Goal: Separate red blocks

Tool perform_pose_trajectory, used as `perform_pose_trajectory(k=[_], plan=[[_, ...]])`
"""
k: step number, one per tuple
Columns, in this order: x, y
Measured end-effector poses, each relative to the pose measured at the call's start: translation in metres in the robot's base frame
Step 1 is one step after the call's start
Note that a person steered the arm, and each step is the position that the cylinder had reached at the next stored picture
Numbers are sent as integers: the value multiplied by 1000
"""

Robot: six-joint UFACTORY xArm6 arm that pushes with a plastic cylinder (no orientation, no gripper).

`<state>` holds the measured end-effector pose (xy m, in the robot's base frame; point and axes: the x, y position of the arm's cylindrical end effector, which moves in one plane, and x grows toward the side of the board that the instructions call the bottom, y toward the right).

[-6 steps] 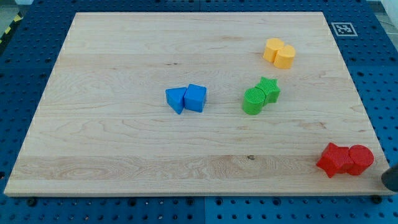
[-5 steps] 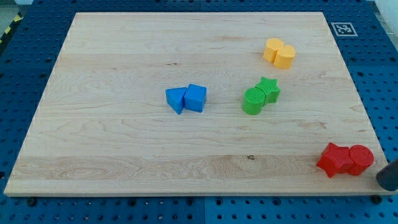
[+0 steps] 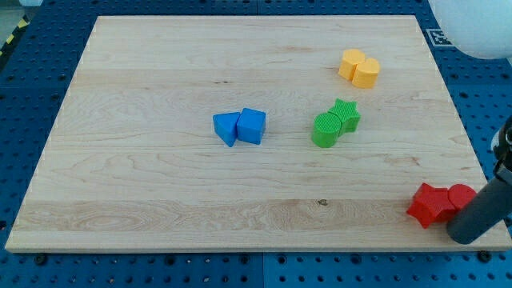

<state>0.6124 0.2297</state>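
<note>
Toward the view's top and upper left of my tip (image 3: 462, 238) lie the touching red cylinder (image 3: 461, 195) and red star block (image 3: 429, 205); fingers absent, rod only.

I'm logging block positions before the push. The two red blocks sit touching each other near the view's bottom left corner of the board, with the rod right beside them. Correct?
Not quite: the red blocks sit near the bottom right corner, not the left, as the camera view shows. They do touch, and my tip is right beside them.
</note>
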Motion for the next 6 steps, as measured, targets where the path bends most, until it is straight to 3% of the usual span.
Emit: perform_pose_trajectory(k=[4, 6], plan=[[-19, -40], [-24, -30]])
